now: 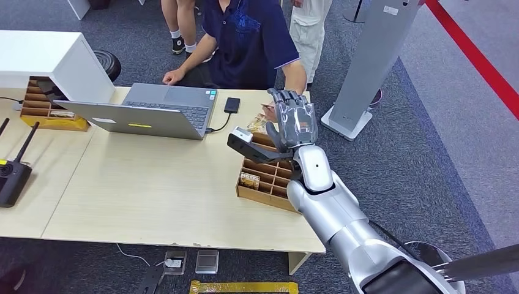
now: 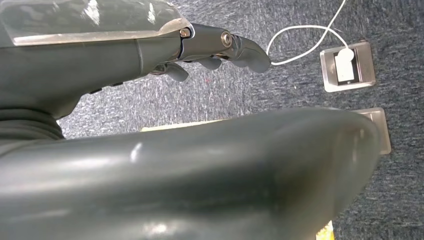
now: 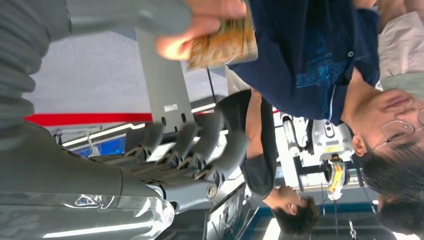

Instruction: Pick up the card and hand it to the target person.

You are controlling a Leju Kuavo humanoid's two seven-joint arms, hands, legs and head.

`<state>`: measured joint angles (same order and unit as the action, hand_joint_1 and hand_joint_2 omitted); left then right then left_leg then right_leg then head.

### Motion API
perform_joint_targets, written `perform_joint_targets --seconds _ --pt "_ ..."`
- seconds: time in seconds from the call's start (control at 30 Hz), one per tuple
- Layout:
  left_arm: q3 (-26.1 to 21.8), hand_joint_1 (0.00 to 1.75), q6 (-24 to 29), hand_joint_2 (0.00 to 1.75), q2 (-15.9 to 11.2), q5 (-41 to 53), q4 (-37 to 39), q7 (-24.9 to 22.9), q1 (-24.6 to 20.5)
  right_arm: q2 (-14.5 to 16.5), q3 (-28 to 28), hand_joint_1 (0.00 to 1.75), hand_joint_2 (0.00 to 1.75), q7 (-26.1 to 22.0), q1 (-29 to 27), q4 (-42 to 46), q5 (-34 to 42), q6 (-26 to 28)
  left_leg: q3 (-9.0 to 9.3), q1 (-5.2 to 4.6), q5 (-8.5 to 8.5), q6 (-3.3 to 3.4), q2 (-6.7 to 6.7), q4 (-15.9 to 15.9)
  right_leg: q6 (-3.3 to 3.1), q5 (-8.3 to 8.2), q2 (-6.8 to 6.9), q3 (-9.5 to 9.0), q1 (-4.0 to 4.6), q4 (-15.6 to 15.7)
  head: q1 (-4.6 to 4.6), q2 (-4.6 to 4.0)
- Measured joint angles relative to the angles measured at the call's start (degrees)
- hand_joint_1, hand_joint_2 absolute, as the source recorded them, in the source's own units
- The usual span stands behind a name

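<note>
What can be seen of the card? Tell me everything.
The card is a flat rectangular piece printed in yellow-brown tones; its picture is too blurred to read. In the right wrist view a person's hand pinches it near one edge, in front of a dark blue shirt. The right hand is beside it, fingers extended, apparently not touching it.

The bench point(image 1: 153, 202) showed pale, matt wood grain. The card point(image 3: 225, 47) looked glossy; the right hand point(image 1: 295, 122) gleamed smooth grey plastic.

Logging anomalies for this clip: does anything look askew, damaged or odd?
Nothing looks damaged or spilled. The right hand is raised over the wooden card tray with fingers spread, and the person's hand already holds the card.
</note>
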<state>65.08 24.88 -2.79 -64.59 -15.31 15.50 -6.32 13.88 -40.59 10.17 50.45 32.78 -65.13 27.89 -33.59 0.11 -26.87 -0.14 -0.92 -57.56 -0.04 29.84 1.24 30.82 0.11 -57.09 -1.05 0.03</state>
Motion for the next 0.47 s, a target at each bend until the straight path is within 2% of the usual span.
perform_joint_targets --seconds 0.13,0.3,0.4,0.47 --pt "0.01 0.0 0.03 0.0 -0.15 -0.01 0.0 -0.16 0.02 0.28 0.16 0.0 1.75 -3.39 -0.31 -0.86 4.79 0.32 0.0 0.0 0.0 0.0 0.0 0.0 0.0 0.0 0.0 0.0 0.0 0.0 -0.01 0.0" --pt "-0.01 0.0 0.26 0.0 -0.16 -0.09 -0.01 -0.78 0.03 1.11 2.9 0.0 1.75 -15.6 -1.75 -1.05 24.5 -3.01 0.0 0.0 0.0 0.0 0.0 0.0 0.0 0.0 0.0 0.0 0.0 0.0 -0.02 0.0" --pt "-0.02 0.0 0.26 0.0 -0.16 -0.16 0.0 -0.97 0.04 1.5 4.11 0.0 1.75 -20.21 -2.81 -0.73 35.47 -4.9 0.01 0.0 0.0 0.0 0.0 0.0 0.0 0.0 0.0 0.0 0.0 0.0 -0.02 0.0" --pt "-0.02 0.0 0.27 0.0 -0.16 -0.26 0.0 -0.98 0.04 1.58 4.5 0.0 1.75 -21.64 -3.5 -0.28 40.2 -5.45 0.0 0.0 0.0 0.0 -0.01 0.0 0.0 0.0 0.0 0.0 0.0 0.0 -0.01 0.0"
